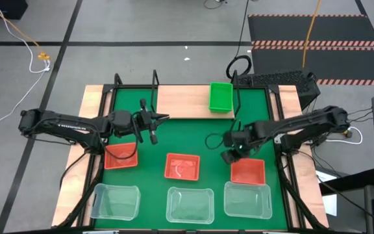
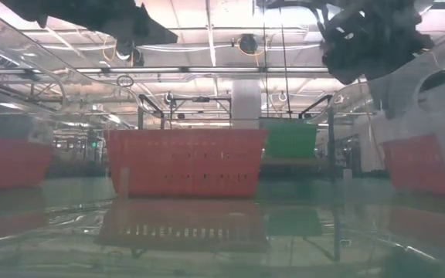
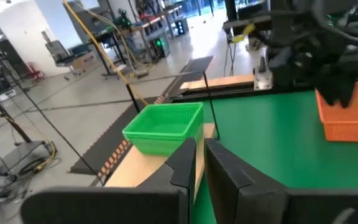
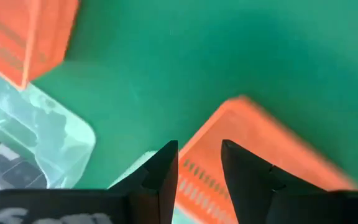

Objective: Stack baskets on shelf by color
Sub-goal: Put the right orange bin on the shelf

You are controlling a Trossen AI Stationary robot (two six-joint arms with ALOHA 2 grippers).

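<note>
1. Nearest row first: three clear baskets along the front edge of the green mat (image 1: 216,133) — left clear basket (image 1: 115,201), middle clear basket (image 1: 189,205), right clear basket (image 1: 247,199). They look translucent, shallow, slightly bigger than the coloured ones, and I can see nothing in them.
2. Next row back, three red-orange baskets: left red basket (image 1: 121,156), middle red basket (image 1: 182,166), right red basket (image 1: 248,171). All slatted at the walls and sitting flat on the mat; the right one is just beside the right clear basket.
3. The right gripper (image 4: 199,163) hangs over the far left corner of that right red basket, fingers parted with a gap between them, gripping nothing.
4. The left gripper (image 1: 154,125) hovers above the mat just beyond the left red basket, its fingers (image 3: 182,163) nearly together with only a slim slot, nothing between them.
5. Farthest back, the shelf (image 1: 180,101), a light-wood board, carries one green basket (image 1: 221,96) at its right end, upright, apparently empty.
6. The count: three clear, three red-orange, one green in sight.
</note>
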